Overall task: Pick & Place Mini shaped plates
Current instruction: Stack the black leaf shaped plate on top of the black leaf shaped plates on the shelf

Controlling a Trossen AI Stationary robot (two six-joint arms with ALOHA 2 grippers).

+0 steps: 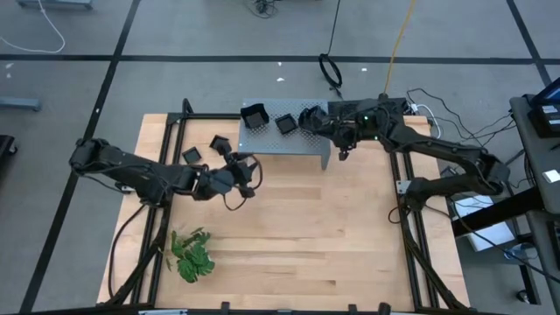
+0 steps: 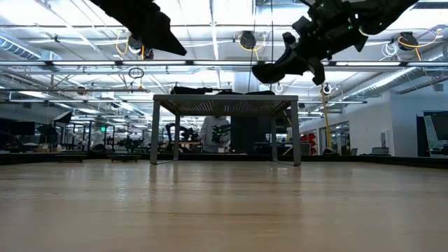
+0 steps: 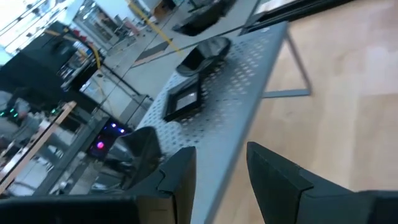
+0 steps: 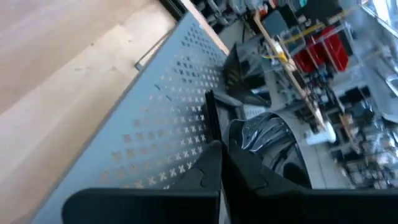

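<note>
Pale wooden counter [image 1: 289, 227] lies bare across its middle and near half, giving wide free room; a green sprig [image 1: 192, 255] sits by its left near edge. At the far edge stands a grey perforated stand [image 1: 282, 138] carrying three mini shaped plates [image 1: 255, 115], with two more plates [image 1: 191, 155] on the wood just left of it. The left pincer [image 1: 248, 172] hovers near the stand's left front corner, fingers parted and holding nothing. The right pincer [image 1: 327, 132] is closed, over the stand's right part, holding a rounded plate [image 4: 267, 140]. No readable writing shows.
</note>
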